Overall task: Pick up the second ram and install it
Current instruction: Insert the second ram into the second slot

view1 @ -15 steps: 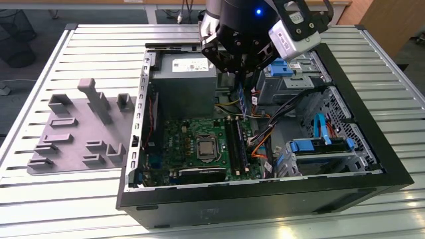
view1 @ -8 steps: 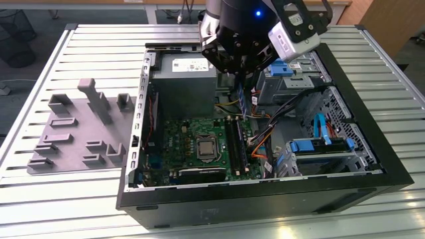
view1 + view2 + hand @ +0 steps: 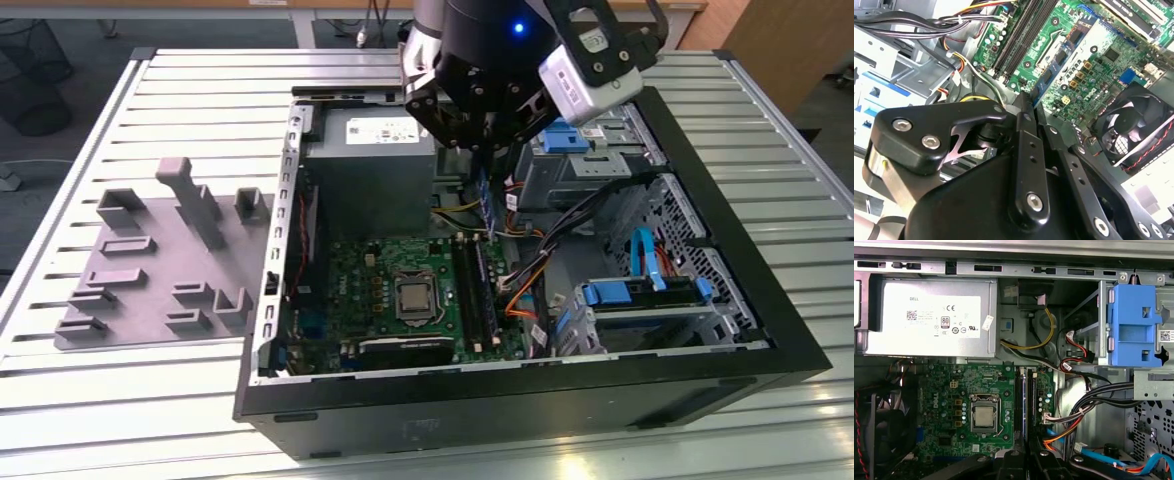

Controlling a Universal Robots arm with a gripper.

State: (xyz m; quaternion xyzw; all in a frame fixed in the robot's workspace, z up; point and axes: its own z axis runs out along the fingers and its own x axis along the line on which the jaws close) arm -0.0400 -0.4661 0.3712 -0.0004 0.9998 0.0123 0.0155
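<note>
Gripping the second ram (image 3: 489, 205) edge-down between clenched fingers, claw (image 3: 486, 150) hangs inside the open computer case (image 3: 534, 400), black memory slots (image 3: 470, 285) directly beneath it.

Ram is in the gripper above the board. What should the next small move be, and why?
Probably a slow, straight descent toward the black slots. In the exterior view the gripper holds the second ram upright above the motherboard, and its lower edge appears not yet seated. In the first wrist view it runs lengthwise along the slots, so little sideways correction looks needed.
</note>
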